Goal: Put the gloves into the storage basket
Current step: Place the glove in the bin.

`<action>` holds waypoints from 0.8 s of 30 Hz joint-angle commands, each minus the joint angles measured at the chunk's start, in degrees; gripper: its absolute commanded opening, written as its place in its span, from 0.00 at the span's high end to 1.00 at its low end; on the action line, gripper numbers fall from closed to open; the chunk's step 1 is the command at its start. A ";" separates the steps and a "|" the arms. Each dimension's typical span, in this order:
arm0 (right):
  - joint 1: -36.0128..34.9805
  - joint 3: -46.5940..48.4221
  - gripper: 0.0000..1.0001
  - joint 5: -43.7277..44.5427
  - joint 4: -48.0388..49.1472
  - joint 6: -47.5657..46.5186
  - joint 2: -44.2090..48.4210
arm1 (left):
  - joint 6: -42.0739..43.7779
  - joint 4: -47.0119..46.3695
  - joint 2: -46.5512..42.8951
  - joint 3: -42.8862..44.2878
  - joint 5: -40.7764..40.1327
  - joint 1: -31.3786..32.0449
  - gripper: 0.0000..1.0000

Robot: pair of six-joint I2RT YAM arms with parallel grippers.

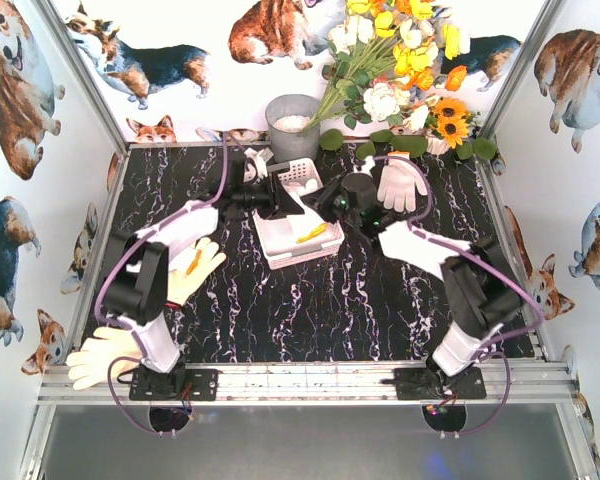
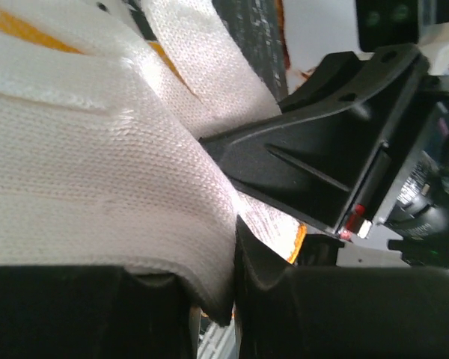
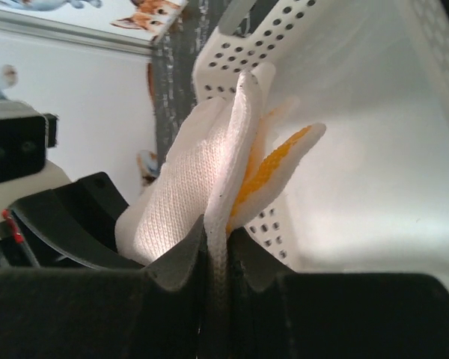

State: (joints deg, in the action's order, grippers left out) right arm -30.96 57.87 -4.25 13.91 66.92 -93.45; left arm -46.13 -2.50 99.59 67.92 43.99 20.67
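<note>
Pinching limp, light knit glove (image 3: pixel 194 187) over storage basket (image 3: pixel 374 149) | clamped narrow in left gripper (image 2: pixel 218 298) and right gripper (image 3: pixel 217 258) | likely best taken at cuff.

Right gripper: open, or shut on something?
The right gripper is shut on a glove: its wrist view shows white knit fabric pinched tight between its jaws.
</note>
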 commanded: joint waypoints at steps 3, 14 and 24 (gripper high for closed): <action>-0.61 10.52 1.00 -3.00 1.53 -9.78 -8.35 | 11.93 9.89 10.72 11.92 -2.93 -2.34 0.88; -0.24 27.73 1.00 -1.35 -4.82 -19.00 -24.47 | 20.26 20.84 26.55 30.87 -5.19 -5.99 0.83; -0.31 25.78 1.00 -1.20 -8.76 -20.66 -24.98 | 22.69 24.02 28.99 29.74 -6.39 -5.92 0.75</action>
State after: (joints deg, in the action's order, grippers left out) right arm -29.74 83.57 -2.17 3.99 47.20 -120.49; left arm -26.22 22.09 128.95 98.32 41.45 15.22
